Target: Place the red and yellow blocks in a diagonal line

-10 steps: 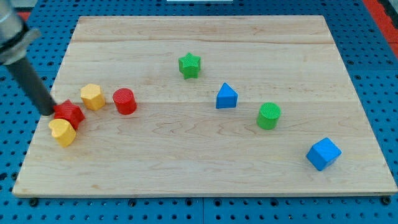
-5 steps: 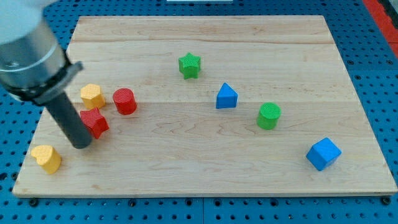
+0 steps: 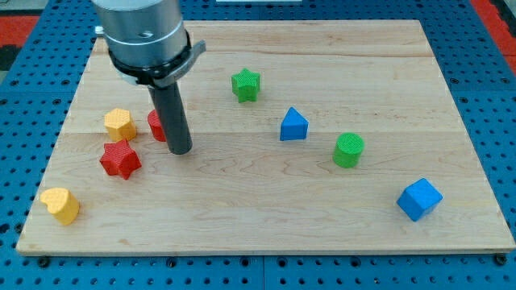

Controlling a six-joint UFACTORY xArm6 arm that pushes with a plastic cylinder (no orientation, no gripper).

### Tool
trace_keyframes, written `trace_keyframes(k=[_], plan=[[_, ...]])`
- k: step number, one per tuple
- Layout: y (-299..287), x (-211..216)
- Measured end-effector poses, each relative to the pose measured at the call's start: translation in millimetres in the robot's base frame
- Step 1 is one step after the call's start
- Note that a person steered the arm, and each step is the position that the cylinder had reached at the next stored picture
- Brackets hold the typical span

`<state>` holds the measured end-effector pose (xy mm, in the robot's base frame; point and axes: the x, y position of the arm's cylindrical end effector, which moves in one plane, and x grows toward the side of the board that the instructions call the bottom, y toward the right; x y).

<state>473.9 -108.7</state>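
Looking at the board, you will find my tip (image 3: 179, 150) resting on the wood left of the middle; it is a bare rod end with nothing that opens or closes, and it holds nothing. The rod rises from there to the grey mount at the view's top; the rod stands in front of the red cylinder (image 3: 156, 126), covering that block's right side, so only a red sliver shows to the rod's left; the tip seems to touch it or sit just beside it, but you cannot tell which from this angle.

To the left of that block lies the yellow hexagon block (image 3: 119, 124), near it but apart; below the two, toward the view's bottom, sits the red star (image 3: 120, 159), close under the yellow one and left of my tip; further down and left, near the board's lower left corner, is the yellow heart-like block (image 3: 61, 204), well apart from the rest.

On the other side you have the green star (image 3: 246, 84) up and right of my tip; the blue triangle block (image 3: 293, 125) right of it; the green cylinder (image 3: 349, 150) beyond that; the blue cube (image 3: 419, 199) nearest the lower right; all rest on the wooden board (image 3: 322, 225).
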Motion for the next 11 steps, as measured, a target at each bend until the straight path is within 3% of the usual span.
trace_keyframes(k=[4,7,8,9,10,11], plan=[[-69.0,-5.6],[-95.4,-71.0],[-75.4,-97.3],[-84.7,-46.3],[-145.5,-41.8],[-155.7,-52.9]])
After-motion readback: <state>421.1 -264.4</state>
